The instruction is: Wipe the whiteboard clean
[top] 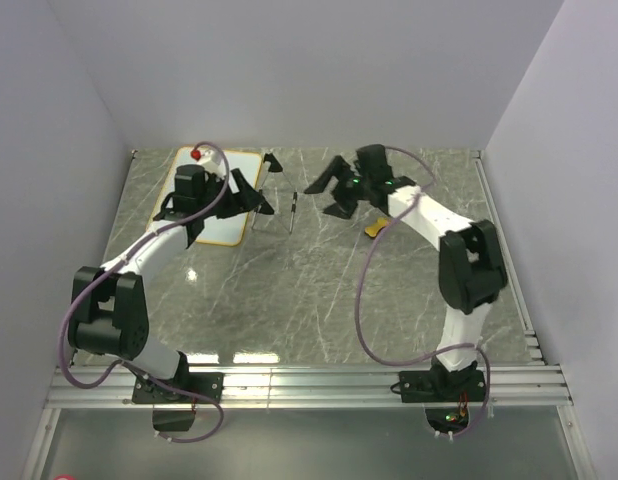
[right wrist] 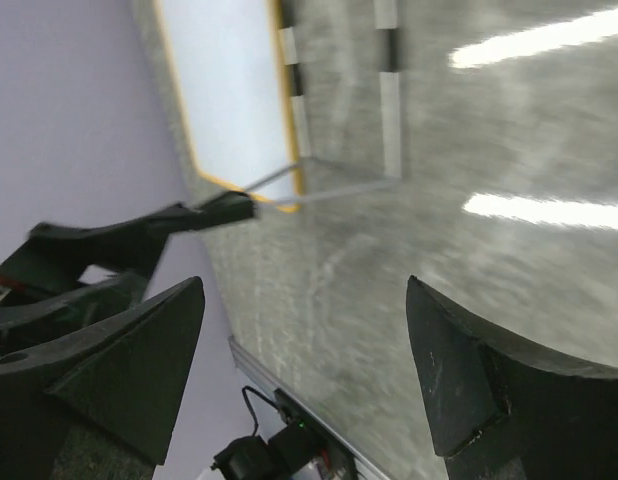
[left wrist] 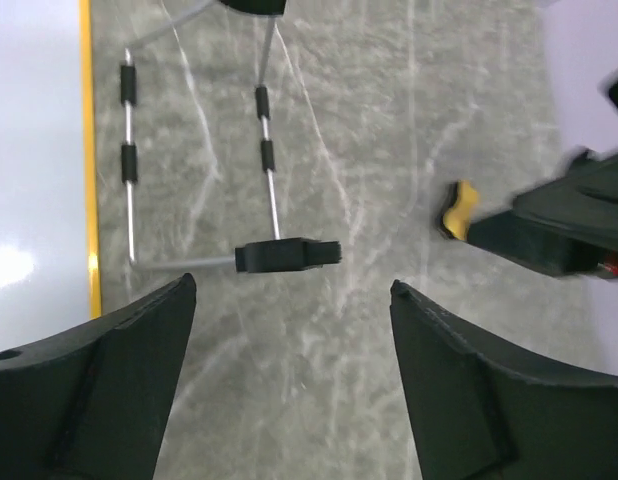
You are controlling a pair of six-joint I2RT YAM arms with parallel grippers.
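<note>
Both jaws are spread wide and empty: left gripper [left wrist: 294,300] by the wire stand, right gripper [right wrist: 304,300] over bare table. The eraser [top: 374,229] lies loose under your right arm. The whiteboard [top: 217,233] lies flat at far left with the wire stand [left wrist: 287,255] just beside it, so a low sweep there could snag the stand or shove the board.

A robotics lab test cell is shown. A marble-patterned table [top: 309,290] is enclosed on three sides by plain pale walls [top: 289,70]. A left arm [top: 149,255] and a right arm [top: 424,215] are bolted to an aluminium rail [top: 319,380] at the near edge, and loose cables [top: 361,300] are looped along them.
</note>
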